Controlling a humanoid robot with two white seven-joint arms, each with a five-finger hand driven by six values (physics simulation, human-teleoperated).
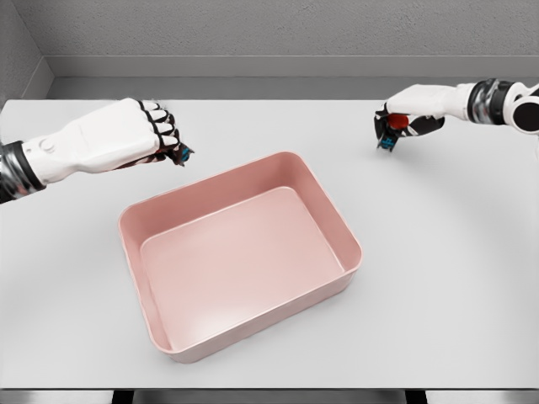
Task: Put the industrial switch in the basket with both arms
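A small industrial switch (pixel 397 122) with a red button sits in my right hand (pixel 402 120), whose fingers are curled around it, above the table at the far right. Most of the switch is hidden by the fingers. The pink rectangular basket (pixel 135 220) stands in the middle of the table, turned at a slight angle, with nothing inside it. My left hand (pixel 160 135) hovers at the far left, just beyond the basket's back-left corner. Its fingers are curled and a small blue-and-black object shows between them.
The white table (pixel 438 278) spreads out around the basket. A grey wall (pixel 269 34) runs along its far edge, and the table's front edge lies near the bottom of the view.
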